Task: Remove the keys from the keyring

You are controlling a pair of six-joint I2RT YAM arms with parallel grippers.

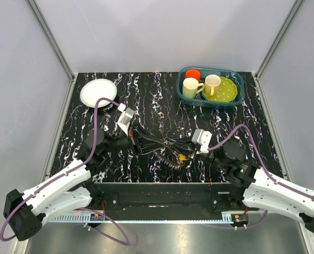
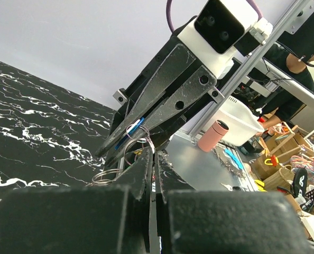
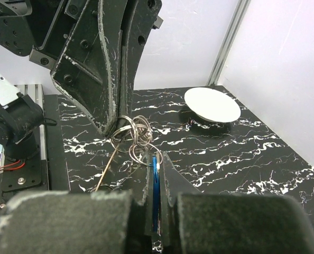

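Black-marbled table (image 1: 162, 100), grey walls round it. Both arms reach inward, tips meeting low over mid-table. Left pincer (image 3: 113, 127) clamped tight on the keyring (image 3: 137, 133); right pincer (image 2: 108, 152) clamped on a blue key (image 3: 154, 177). Ring strung between them. White plate (image 1: 98, 92) far-left corner.

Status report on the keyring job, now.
Left gripper shut on keyring. Right gripper shut on blue key. Ring cluster strung between them. Nothing in the way: plate and dish tub well clear.
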